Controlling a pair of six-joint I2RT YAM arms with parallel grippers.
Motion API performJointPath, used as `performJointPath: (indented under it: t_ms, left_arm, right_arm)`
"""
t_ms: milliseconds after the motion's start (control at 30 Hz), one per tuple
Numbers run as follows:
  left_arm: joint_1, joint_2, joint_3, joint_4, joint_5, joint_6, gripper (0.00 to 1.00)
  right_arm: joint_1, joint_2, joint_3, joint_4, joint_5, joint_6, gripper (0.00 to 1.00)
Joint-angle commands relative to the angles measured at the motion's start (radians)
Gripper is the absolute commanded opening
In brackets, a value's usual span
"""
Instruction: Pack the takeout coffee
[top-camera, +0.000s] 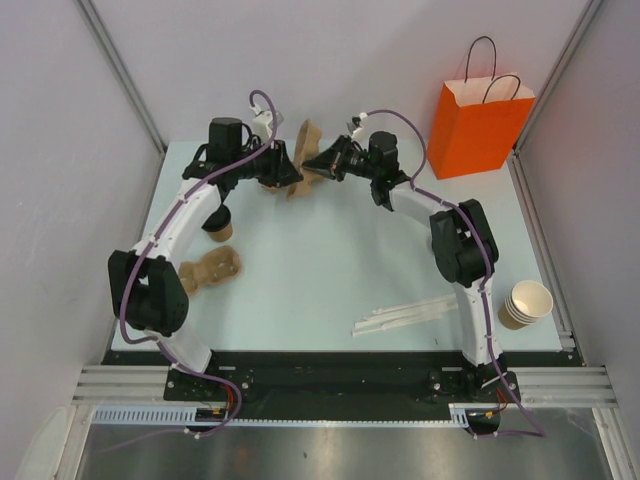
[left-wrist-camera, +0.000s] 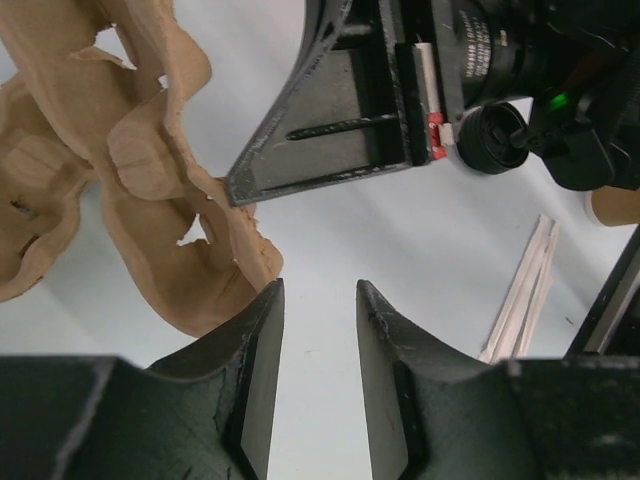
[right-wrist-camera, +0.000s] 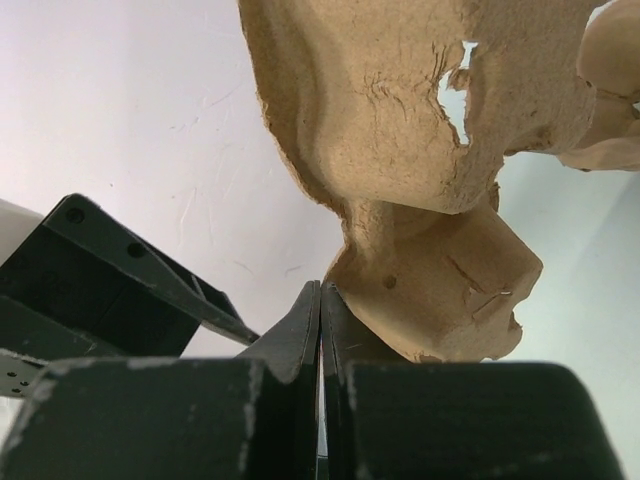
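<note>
A tan paper cup (top-camera: 221, 233) peeks out from under my left forearm. Its black lid is in view, so it looks to be the takeout coffee. A brown pulp cup carrier (top-camera: 306, 140) hangs upright above the back of the table. My right gripper (right-wrist-camera: 322, 285) is shut on the carrier's (right-wrist-camera: 400, 110) lower edge. My left gripper (left-wrist-camera: 320, 290) is open beside the carrier (left-wrist-camera: 150, 170), its left finger (left-wrist-camera: 262, 340) just touching the pulp, with nothing between its jaws. The orange bag (top-camera: 478, 125) stands at the back right.
A second pulp carrier (top-camera: 210, 270) lies on the table at the left. A stack of lidless paper cups (top-camera: 525, 303) stands at the right edge. White stirrers (top-camera: 405, 318) lie near the front. Both grippers almost meet at the back centre.
</note>
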Motion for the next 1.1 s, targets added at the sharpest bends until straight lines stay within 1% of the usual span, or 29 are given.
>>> performJointPath:
  t_ms: [0, 200, 267, 400, 600, 700, 800, 1067]
  left_arm:
    - [-0.006, 0.023, 0.088, -0.02, -0.069, 0.0, 0.38]
    - [-0.006, 0.066, 0.132, -0.074, -0.051, 0.023, 0.36]
    - [-0.006, 0.078, 0.136, -0.08, -0.045, 0.022, 0.34]
    - [-0.006, 0.089, 0.14, -0.095, -0.062, 0.02, 0.33]
    - [-0.004, 0.086, 0.139, -0.1, -0.114, 0.028, 0.34]
    - [-0.004, 0.086, 0.142, -0.105, -0.134, 0.039, 0.38]
    - [-0.003, 0.089, 0.145, -0.108, -0.131, 0.042, 0.38]
    - [-0.003, 0.104, 0.149, -0.095, -0.085, 0.022, 0.33]
  right_arm:
    - [0.019, -0.075, -0.007, 0.084, -0.018, 0.033, 0.0]
    - [0.03, -0.077, -0.013, 0.098, -0.019, 0.044, 0.0]
    - [0.032, -0.078, -0.013, 0.101, -0.021, 0.05, 0.0]
    - [0.032, -0.083, -0.011, 0.102, -0.021, 0.052, 0.0]
    - [0.032, -0.083, -0.013, 0.102, -0.022, 0.055, 0.0]
    - [0.032, -0.083, -0.014, 0.105, -0.024, 0.055, 0.0]
    - [0.032, -0.083, -0.016, 0.11, -0.022, 0.059, 0.0]
    - [0.032, -0.087, -0.02, 0.128, -0.028, 0.078, 0.0]
